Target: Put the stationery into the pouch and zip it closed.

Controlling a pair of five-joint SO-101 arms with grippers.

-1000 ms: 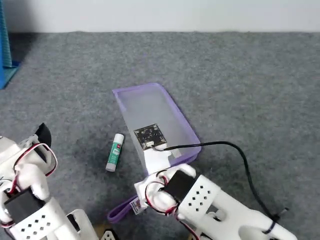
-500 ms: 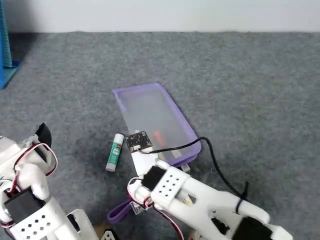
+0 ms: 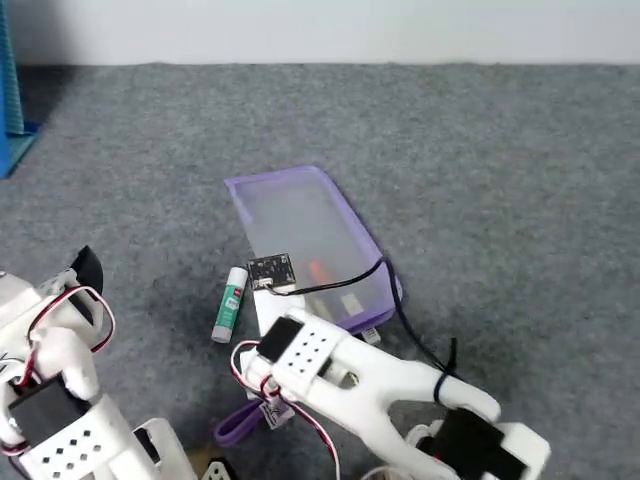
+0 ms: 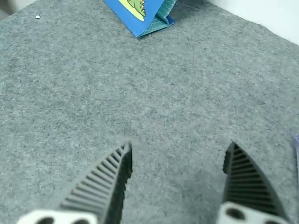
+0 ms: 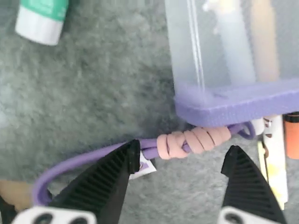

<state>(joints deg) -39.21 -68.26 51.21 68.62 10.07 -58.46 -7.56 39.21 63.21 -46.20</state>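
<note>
At the middle of the high view lies the purple pouch (image 3: 300, 215), with the glue stick (image 3: 230, 303) on the grey surface (image 3: 500, 150) just left of it. The right hand (image 5: 183, 149) hangs with jaws apart astride the pouch's strap (image 5: 194, 140). Closing there could drag the pouch and shake pens (image 5: 273, 154) out. The left hand (image 4: 177, 151), likewise apart, sits lower left.

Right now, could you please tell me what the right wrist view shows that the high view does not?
The right wrist view adds the right tool, open, with the pink wrapping on the strap seen between its fingers. The high view adds the far end of the pouch, the left arm and a blue object. Both share the purple pouch, the strap and the glue stick.
</note>
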